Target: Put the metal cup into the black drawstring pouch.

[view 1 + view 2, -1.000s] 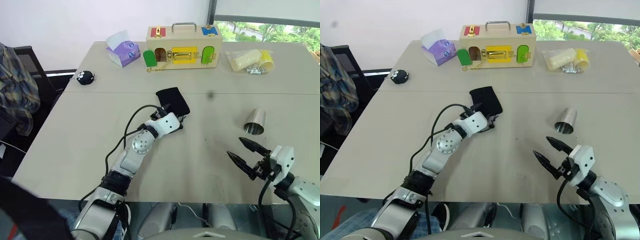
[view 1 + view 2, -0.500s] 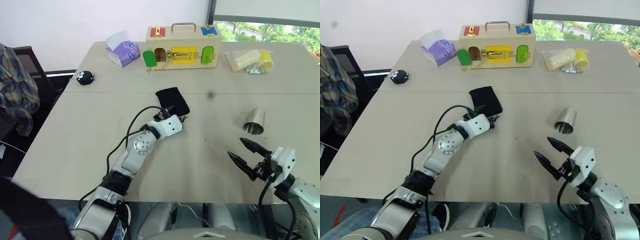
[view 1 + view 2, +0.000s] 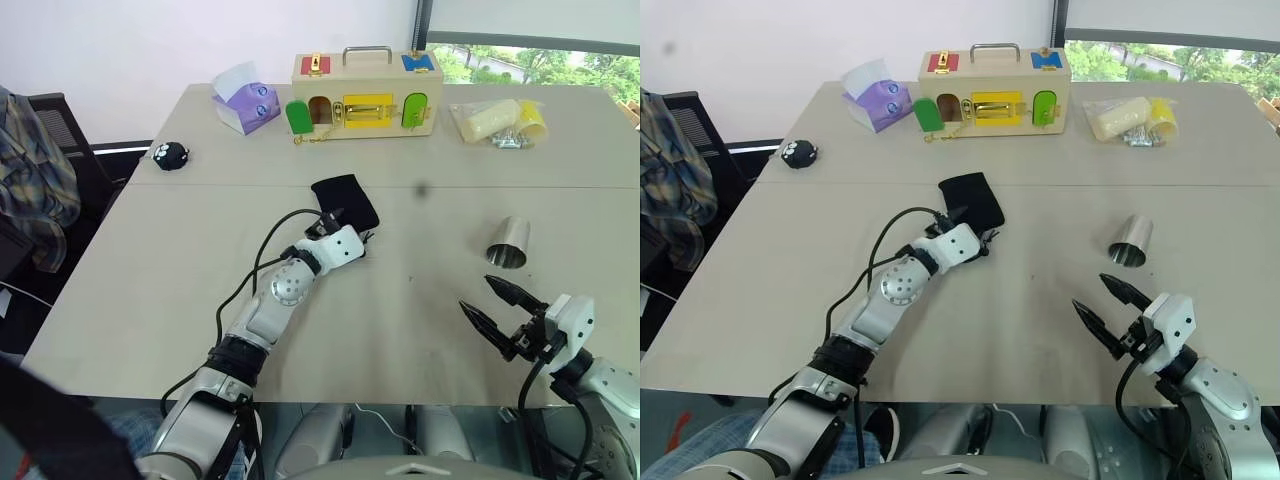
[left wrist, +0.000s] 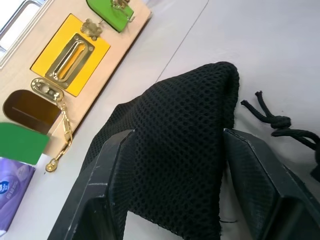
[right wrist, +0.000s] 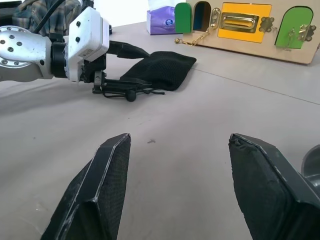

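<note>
Nearest, the right hand [image 3: 497, 306] hovers over the front edge of the table [image 3: 150, 260] with its two fingers spread and nothing between them. Just beyond it the metal cup [image 3: 509, 244] lies on its side, mouth facing the robot, clear of the fingers. Farther in, toward the middle, the left hand [image 3: 975, 222] sits at the near end of the black drawstring pouch [image 3: 346, 202]; in the left wrist view its fingers [image 4: 105, 192] are spread wide and flank the mesh fabric without pinching it. The cord and toggle [image 5: 131, 95] trail loose beside it. At the far edge stand a wooden latch box [image 3: 364, 95], a tissue pack [image 3: 243, 100], a bagged yellow item [image 3: 497, 120] and a small black toy [image 3: 171, 154].

The risks, as I judge them: a closing left hand may bunch the soft cloth shut instead of opening its mouth, and the cup, lying on its curved side, could roll away if nudged.

Compared with a second ago, both hands sit almost where they were and equally open; cup and pouch have not shifted.
</note>
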Tool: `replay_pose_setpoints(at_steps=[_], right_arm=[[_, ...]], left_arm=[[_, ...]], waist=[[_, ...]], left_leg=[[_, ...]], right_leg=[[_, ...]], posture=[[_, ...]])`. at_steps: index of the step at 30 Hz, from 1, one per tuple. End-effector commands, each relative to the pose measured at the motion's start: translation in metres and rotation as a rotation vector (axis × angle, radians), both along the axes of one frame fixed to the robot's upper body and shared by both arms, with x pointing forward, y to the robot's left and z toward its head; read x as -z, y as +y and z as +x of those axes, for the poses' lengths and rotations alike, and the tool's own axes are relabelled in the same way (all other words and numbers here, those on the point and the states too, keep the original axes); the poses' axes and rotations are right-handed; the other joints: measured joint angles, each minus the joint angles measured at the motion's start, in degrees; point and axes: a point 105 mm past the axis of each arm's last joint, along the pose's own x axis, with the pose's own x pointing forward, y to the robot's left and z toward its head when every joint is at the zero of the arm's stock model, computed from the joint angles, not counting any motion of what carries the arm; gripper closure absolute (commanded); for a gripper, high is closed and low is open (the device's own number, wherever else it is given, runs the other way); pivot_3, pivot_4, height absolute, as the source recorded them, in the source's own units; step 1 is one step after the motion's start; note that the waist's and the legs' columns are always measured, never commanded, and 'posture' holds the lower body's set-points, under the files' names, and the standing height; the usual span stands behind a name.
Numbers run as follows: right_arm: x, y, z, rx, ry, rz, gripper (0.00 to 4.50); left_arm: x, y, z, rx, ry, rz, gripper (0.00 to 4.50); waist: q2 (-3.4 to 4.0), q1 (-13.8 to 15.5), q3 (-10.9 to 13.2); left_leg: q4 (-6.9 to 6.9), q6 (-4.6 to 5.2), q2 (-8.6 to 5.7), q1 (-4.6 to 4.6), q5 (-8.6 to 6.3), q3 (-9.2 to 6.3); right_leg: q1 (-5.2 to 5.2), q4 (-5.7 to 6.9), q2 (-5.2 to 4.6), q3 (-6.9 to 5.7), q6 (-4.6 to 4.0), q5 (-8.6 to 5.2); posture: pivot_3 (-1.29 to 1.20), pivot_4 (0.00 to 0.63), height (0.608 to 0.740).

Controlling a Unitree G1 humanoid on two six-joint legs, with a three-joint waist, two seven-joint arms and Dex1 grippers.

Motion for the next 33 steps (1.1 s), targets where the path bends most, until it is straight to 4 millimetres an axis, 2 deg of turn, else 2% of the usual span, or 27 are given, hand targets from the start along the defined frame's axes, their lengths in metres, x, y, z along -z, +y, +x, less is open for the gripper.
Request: replay_pose_setpoints(at_steps=[1,7,10,14,15,21,24,30,33], right_arm=[[-0.009,-0.001,0.0,0.01,-0.048,0.002,1.35],[-0.009,-0.001,0.0,0.009,-0.05,0.003,1.35],[-0.009,-0.001,0.0,0.008,-0.053,0.005,1.22],[-0.008,0.0,0.0,0.005,-0.054,0.011,1.22],[-0.007,0.0,0.0,0.005,-0.054,0.012,1.22],[-0.005,-0.002,0.0,0.011,-0.05,0.01,1.22],[-0.001,-0.009,0.003,0.052,-0.051,-0.038,1.22],[0.006,-0.037,0.02,0.248,-0.063,-0.135,1.22],[0.01,-0.059,0.027,0.382,-0.05,-0.151,1.22]], left_arm=[[-0.012,0.009,0.007,-0.05,-0.037,-0.038,1.7],[-0.009,0.012,0.008,-0.065,-0.032,-0.036,1.7],[-0.009,0.013,0.008,-0.067,-0.033,-0.039,2.23],[-0.011,0.015,0.009,-0.078,-0.034,-0.065,4.11],[-0.012,0.015,0.009,-0.08,-0.037,-0.073,4.43],[-0.026,0.014,0.012,-0.079,-0.062,-0.134,4.43],[-0.041,0.009,0.014,-0.063,-0.065,-0.201,4.43],[-0.062,0.002,0.018,-0.047,0.023,-0.329,4.43],[-0.074,-0.001,0.022,-0.075,0.123,-0.48,4.43]], waist=[[0.0,0.0,0.0],[0.0,0.03,0.0],[0.0,0.03,0.0],[0.02,0.16,-0.07],[0.04,0.18,-0.09],[0.04,0.17,-0.08],[0.02,0.15,-0.07],[-0.01,0.04,-0.05],[-0.01,0.0,-0.05]], left_leg=[[0.0,0.0,0.0,0.0,0.0,0.0],[0.02,0.0,-0.01,-0.01,0.0,0.0],[0.02,0.0,-0.01,0.0,0.0,0.0],[0.04,0.0,-0.01,0.03,0.0,0.0],[0.06,0.0,-0.02,0.03,0.0,0.0],[0.19,0.0,-0.04,0.0,0.0,0.0],[0.2,0.0,-0.04,-0.03,0.0,-0.01],[0.27,-0.01,-0.04,-0.06,-0.01,0.0],[0.28,-0.01,-0.04,-0.06,-0.01,0.0]], right_leg=[[0.0,0.0,0.0,0.0,0.0,0.0],[0.0,0.0,0.0,0.0,0.0,0.0],[0.0,0.01,0.0,0.0,0.0,0.0],[0.02,0.03,-0.01,0.0,0.0,0.0],[0.02,0.04,-0.01,0.0,0.0,0.0],[0.04,0.1,-0.02,0.0,0.0,0.0],[0.02,0.1,-0.02,-0.01,0.0,0.0],[0.0,0.16,-0.01,-0.01,0.0,0.0],[-0.01,0.17,0.0,0.0,0.0,0.0]], posture=[[0.0,0.15,0.71],[0.0,0.15,0.71],[0.0,0.15,0.71],[0.0,0.15,0.71],[0.0,0.15,0.71],[0.0,0.15,0.71],[0.0,0.15,0.71],[0.0,0.15,0.71],[0.0,0.15,0.71]])
